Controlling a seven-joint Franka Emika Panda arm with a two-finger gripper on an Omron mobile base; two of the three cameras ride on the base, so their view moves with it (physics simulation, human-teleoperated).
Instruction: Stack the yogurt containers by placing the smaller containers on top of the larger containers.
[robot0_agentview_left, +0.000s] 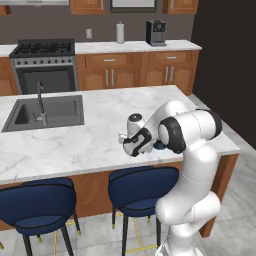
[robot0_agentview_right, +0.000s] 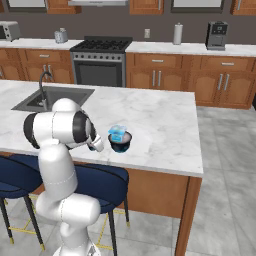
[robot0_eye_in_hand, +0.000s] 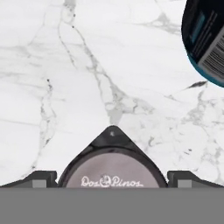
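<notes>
1. The left base view looks from behind and left of the claw (robot0_agentview_left: 121, 136), down over the marble counter (robot0_agentview_left: 100, 130).
2. The right base view looks from behind and right; it shares the same counter (robot0_agentview_right: 160, 125).
3. The hand view sits very close, looking straight down at the counter (robot0_eye_in_hand: 87, 65) past the claw.

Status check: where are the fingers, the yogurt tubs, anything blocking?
Gripper low over counter, fingers flanking tiny dark cup. Light-blue cup already sits on wide dark tub. Nothing between.
</notes>
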